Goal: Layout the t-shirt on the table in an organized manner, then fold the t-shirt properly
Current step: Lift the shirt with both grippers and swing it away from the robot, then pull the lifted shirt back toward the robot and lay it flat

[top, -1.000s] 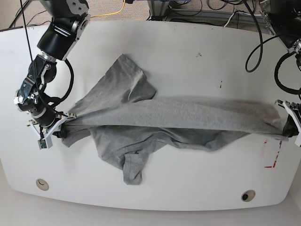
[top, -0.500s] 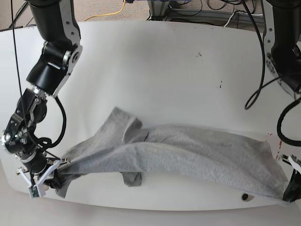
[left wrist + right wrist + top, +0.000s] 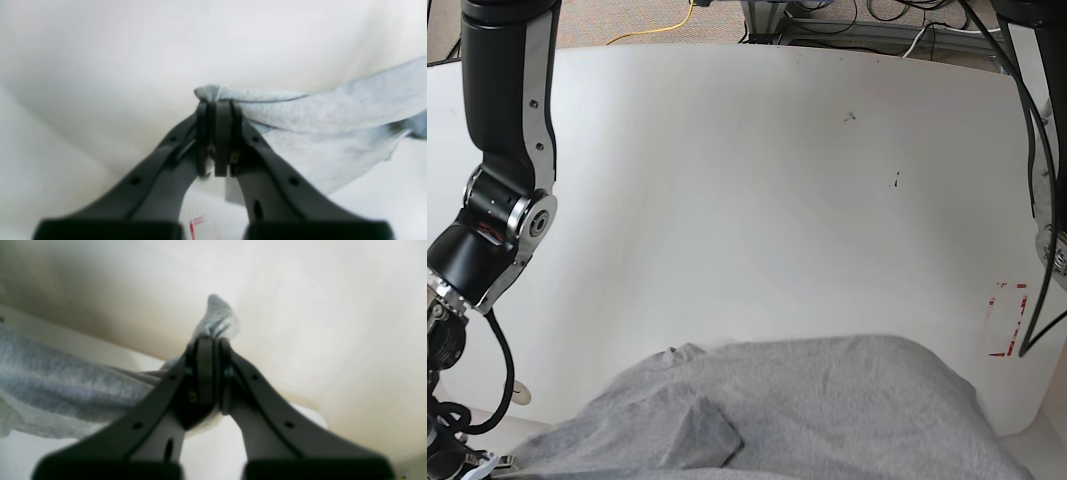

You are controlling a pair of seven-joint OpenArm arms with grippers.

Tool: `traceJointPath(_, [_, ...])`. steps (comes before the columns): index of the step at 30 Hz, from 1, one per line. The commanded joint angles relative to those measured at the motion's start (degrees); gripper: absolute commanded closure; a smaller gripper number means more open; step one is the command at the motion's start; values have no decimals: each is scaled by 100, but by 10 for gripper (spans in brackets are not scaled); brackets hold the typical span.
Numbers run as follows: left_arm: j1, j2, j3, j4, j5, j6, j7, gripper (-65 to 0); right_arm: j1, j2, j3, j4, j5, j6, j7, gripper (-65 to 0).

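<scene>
The heather-grey t-shirt (image 3: 807, 410) is held stretched in the air above the near edge of the white table (image 3: 747, 180), and its lower part runs out of the base view. A sleeve flap (image 3: 702, 435) lies folded on top of it. In the left wrist view my left gripper (image 3: 217, 103) is shut on a bunched corner of the t-shirt (image 3: 317, 113), which trails off to the right. My right gripper (image 3: 210, 340) is shut on another corner of the t-shirt (image 3: 66, 373), whose cloth stretches away to the left. In the base view both grippers sit at or below the bottom edge.
The right arm's dark links (image 3: 497, 200) rise along the left side, and the left arm's cables (image 3: 1037, 150) run along the right edge. A red dashed marking (image 3: 1007, 320) sits at the right. A grommet hole (image 3: 519, 395) is near the front left, and dark specks (image 3: 896, 180) mark the tabletop.
Both grippers have lifted the stretched t-shirt from mid-table toward the near edge and moved out of the base view. The cloth now spreads wider along the front. Both grips are unchanged.
</scene>
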Motion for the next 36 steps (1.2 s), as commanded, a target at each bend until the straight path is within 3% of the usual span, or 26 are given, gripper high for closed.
traceJointPath(1, [-433,-37,78,-201,-65,-6,-110,-4,351,113,9,93,38,-29,-96,0])
traceJointPath(8, [-538,-11,218,-237,-91,-6,-97,-4,201,254,62,647,47,-29,-623,0])
traceJointPath(12, [-134,-37,201,-237,-126,-6,-97,-4,-370,271,71,1227,56,-29,-843,0])
traceJointPath(16, [464,-151,192,-70,-548,-6,-97,-4,-1144,271,80,1746,56,-29,-914,0])
traceJointPath(23, [2152,-520,25,643,-1067,-6,-97,-3,-2551,16,414,2581,56,-29,-1265,0])
traceJointPath(31, [4481,-573,-643,1443,-1296,-6,-97,-3,-4080,-151,554,3152,56,-29,-1283,0])
traceJointPath(36, [5800,-573,-986,1908,-1331,-6,-97,-3,-4810,-529,809,3390,56,-29,-1529,0])
